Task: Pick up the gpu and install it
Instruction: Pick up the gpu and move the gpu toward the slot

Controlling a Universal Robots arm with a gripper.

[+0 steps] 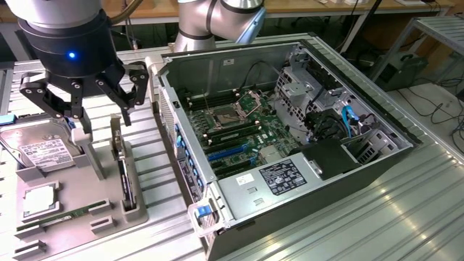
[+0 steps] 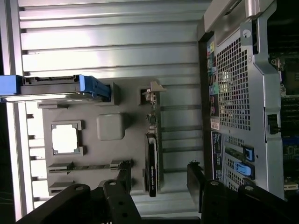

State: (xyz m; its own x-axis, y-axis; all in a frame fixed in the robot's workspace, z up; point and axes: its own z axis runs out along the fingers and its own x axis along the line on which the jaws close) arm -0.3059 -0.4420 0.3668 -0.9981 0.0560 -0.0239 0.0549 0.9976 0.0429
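The gpu [image 1: 123,176] is a thin black card standing on edge in a slot of the grey holder tray [image 1: 83,187], with its silvery bracket at the far end. My gripper [image 1: 105,122] hangs open above it, the fingers apart and holding nothing. In the wrist view the gpu [image 2: 152,163] lies between my two dark fingertips [image 2: 124,175], and my gripper [image 2: 160,179] is not touching it. The open computer case [image 1: 290,136] lies on its side at the exterior view's right of the tray, its motherboard and blue card slots [image 1: 228,152] exposed.
On the tray [image 2: 126,149] also sit a silver hard drive [image 1: 36,147], a square processor [image 1: 40,198] and a green memory stick [image 1: 65,213]. The case's perforated rear wall [image 2: 238,93] stands close beside the gpu. The table is ribbed metal.
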